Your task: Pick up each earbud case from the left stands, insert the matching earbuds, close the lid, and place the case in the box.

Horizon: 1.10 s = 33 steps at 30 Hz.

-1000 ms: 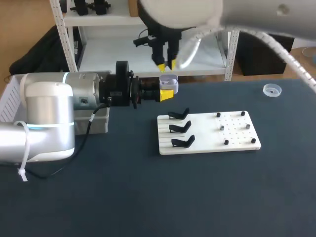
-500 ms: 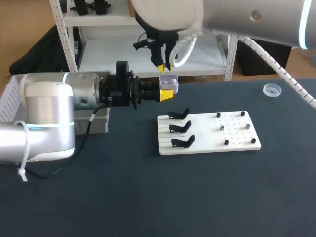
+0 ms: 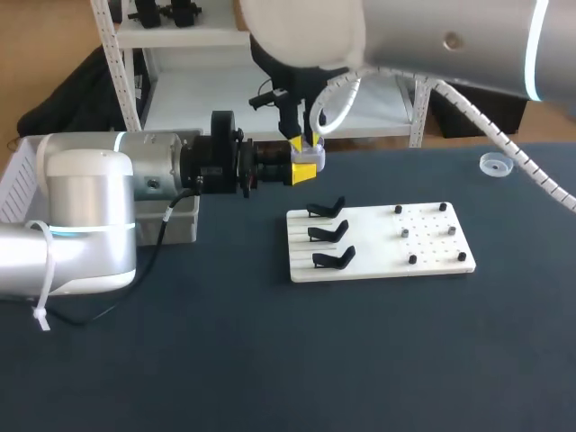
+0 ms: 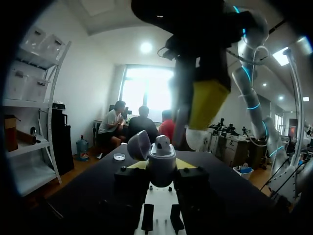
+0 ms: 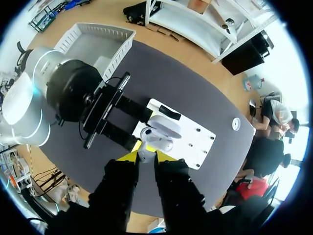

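Note:
My left gripper is shut on an open grey earbud case, held level above the table's far side. In the left wrist view the case sits between the black fingers with its lid swung up, and one earbud stands in it. From above, my right gripper hangs just over the case, shut on a small white earbud. That earbud shows under the right arm's yellow fingertip, close beside the case.
A white board lies mid-table with three bare black stands on its left part and small pegs on its right. A white box stands at the far left. A small clear round cap lies at the far right.
My right gripper has come down onto the open case, its yellow tips now right at the case's top. The left arm and the case have kept still.

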Available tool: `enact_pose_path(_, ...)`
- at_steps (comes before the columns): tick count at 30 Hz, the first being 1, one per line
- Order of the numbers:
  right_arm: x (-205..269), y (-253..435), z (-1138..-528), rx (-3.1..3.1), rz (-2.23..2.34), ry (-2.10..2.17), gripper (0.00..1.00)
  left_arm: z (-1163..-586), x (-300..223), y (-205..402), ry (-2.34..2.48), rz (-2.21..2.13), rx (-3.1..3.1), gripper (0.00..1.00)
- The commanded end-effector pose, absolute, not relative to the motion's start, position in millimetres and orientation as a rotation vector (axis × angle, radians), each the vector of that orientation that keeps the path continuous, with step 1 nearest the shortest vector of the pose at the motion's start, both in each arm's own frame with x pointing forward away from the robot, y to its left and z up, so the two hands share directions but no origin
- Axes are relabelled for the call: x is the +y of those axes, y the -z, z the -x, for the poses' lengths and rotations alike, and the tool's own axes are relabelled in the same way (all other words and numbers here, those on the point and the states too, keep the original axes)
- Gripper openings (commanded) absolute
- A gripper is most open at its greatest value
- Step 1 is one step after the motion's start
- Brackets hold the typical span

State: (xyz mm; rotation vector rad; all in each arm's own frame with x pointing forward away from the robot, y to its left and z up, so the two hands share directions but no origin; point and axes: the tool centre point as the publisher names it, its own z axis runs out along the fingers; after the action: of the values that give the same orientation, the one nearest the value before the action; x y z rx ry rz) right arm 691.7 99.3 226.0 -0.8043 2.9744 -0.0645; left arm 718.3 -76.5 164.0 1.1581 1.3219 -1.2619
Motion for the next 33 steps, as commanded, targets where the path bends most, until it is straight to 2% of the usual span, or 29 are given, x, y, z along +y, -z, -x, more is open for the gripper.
enact_pose_path(1,103,-225,-696,2.983,0.811,0.070,0.00,-719,-77,-164,1.262,-1.158,1.321,0.00)
enact_pose_path(33,100,-214,-701,2.998,0.754,-0.004,0.00,-719,-77,-164,1.262,-1.158,1.321,0.00)
